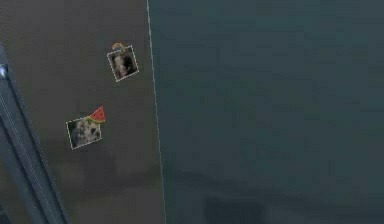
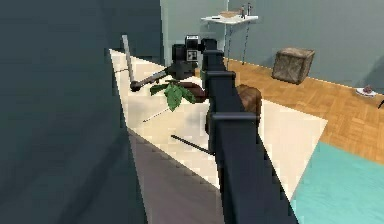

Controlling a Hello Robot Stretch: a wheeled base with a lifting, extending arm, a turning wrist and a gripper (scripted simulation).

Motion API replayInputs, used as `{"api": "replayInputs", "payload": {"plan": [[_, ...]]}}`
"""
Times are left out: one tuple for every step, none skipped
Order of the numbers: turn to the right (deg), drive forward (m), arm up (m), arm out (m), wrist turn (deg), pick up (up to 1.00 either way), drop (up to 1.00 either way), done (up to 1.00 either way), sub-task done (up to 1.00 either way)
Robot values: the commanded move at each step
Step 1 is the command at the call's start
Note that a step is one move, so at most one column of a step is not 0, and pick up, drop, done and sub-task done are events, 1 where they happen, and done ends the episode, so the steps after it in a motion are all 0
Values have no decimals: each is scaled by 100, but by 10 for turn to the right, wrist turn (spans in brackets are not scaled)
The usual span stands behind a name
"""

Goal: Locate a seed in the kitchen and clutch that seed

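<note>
We see a dull grey-brown flat door (image 1: pixel 70 50) beside a dark teal wall (image 1: pixel 270 110), and on the door a red-and-green watermelon-slice magnet (image 1: pixel 97 115). To the side we note green leaves (image 2: pixel 178 95) on a cream worktop (image 2: pixel 285 125) and a black square arm bar (image 2: pixel 235 130). Beyond them lie a honey-brown plank floor (image 2: pixel 340 105) and a turquoise rug (image 2: pixel 350 185).

Here's the arm (image 2: pixel 235 130): a dark, near-black square bar, built of boxy telescoping sections that step down with a raised lip at each joint. Out at its far end, the gripper (image 2: pixel 158 75) shows a dark blocky body and thin, rod-like fingers (image 2: pixel 150 81).
</note>
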Motion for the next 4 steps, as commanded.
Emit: {"api": "replayInputs", "payload": {"plan": [[0, 0, 0, 0, 360, 0, 0, 0, 0], [0, 0, -12, 0, 0, 0, 0, 0, 0], [0, 0, 0, 0, 0, 100, 0, 0, 0], [0, 0, 10, 0, 0, 0, 0, 0, 0]]}}
